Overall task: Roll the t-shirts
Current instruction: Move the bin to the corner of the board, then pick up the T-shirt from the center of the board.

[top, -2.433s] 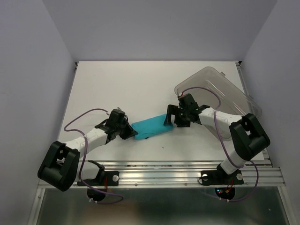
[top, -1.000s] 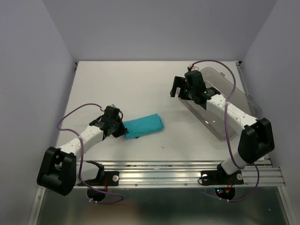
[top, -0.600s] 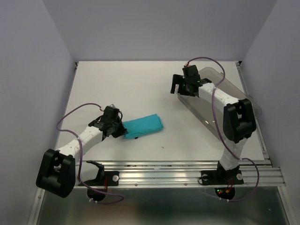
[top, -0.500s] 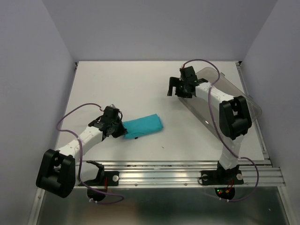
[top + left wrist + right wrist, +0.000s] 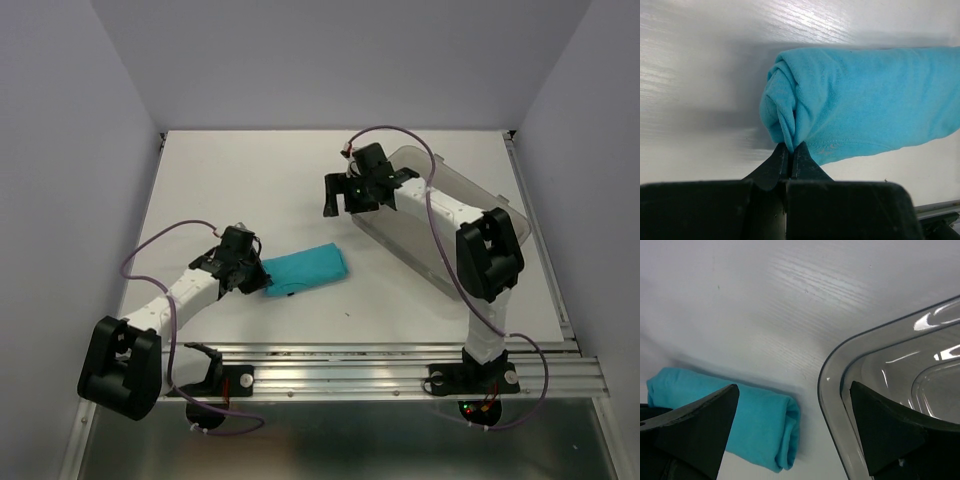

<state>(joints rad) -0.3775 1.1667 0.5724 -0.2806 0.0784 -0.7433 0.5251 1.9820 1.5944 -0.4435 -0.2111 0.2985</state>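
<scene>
The rolled t-shirt's (image 5: pixel 865 100) end meets the left gripper (image 5: pixel 791 149), closed tight, apparently pinching a fold; the right gripper (image 5: pixel 341 196) gapes wide, empty.

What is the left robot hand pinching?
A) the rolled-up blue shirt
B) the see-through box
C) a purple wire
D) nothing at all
A: the left gripper has its jaws shut on the end of the rolled t-shirt, which lies apart from the clear bin.

The teal t-shirt (image 5: pixel 305 268), rolled into a bundle, lies slantwise on the white table (image 5: pixel 250 180), its end pinched by the left gripper (image 5: pixel 791 147)
</scene>
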